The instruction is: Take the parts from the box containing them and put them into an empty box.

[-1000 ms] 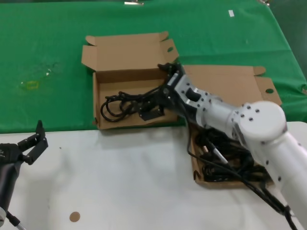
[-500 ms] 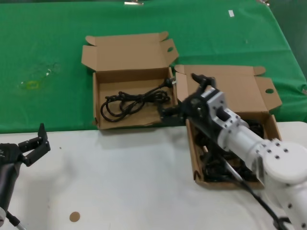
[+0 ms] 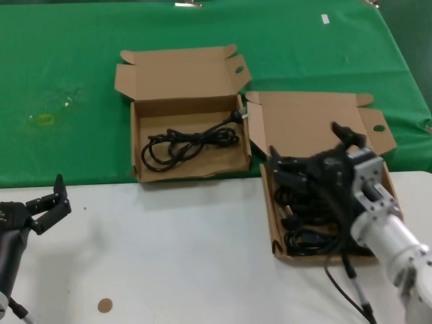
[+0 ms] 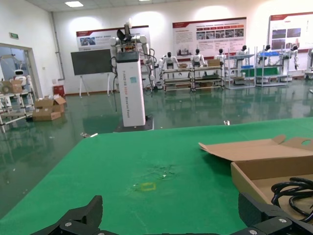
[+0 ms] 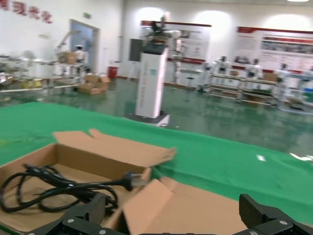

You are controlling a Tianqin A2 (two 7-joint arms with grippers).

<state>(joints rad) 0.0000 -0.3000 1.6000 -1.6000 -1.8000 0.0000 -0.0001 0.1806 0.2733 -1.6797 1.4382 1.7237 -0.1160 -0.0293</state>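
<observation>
Right gripper (image 3: pixel 307 158) has swung back over the source box (image 3: pixel 324 121), open

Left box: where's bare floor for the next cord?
The left box has one cord across its middle; bare floor lies along the back wall and in the front right corner. The right box is crowded with cords, right hand above.

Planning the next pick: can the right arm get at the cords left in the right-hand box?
Probably yes. The right gripper hangs open over that box, its lid is folded back, and the cords lie uncovered.
</observation>
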